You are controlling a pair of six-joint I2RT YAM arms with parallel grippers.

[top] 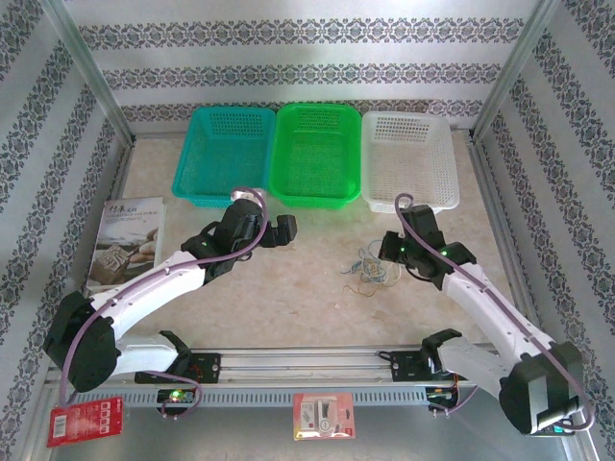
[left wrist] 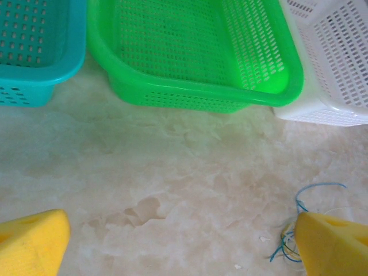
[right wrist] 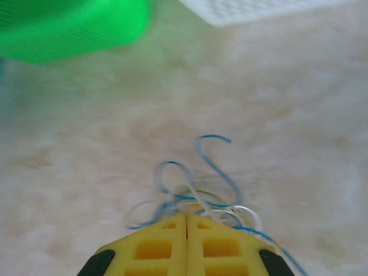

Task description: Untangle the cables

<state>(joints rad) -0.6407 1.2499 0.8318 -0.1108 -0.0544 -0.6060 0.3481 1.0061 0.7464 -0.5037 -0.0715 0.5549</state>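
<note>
Top external: cables (top: 369,270) sit as a small loose tangle on the marble-look table (top: 288,288), right of centre, in front of the gap between the green basket (top: 315,154) and the white basket (top: 411,158). Teal basket (top: 226,154) far left of the row. Right gripper (top: 384,258) is at the tangle's right edge. Left gripper (top: 285,229) hangs near the green basket, well apart from the cables. Book (top: 125,245) lies at the left side.

Left wrist: left gripper (left wrist: 184,247) spread wide, nothing between the yellow fingertips (left wrist: 31,241). Blue and yellowish strands of the cables (left wrist: 290,238) are just beside the right-hand tip, with a blue loop above it. All three baskets are ahead.

Right wrist: right gripper (right wrist: 187,221) pressed together, with blue and whitish loops of the cables (right wrist: 198,190) fanning out from the tips. It looks like a pinch on a strand or two. The frame is blurry, so which strand is unclear.

Step, as I judge it: first grab on the bundle, no strand separated yet. Next move calls for the left gripper to come across and pinch a different strand, then the two to pull apart gently. Risk: the whole clump drags as one.
</note>
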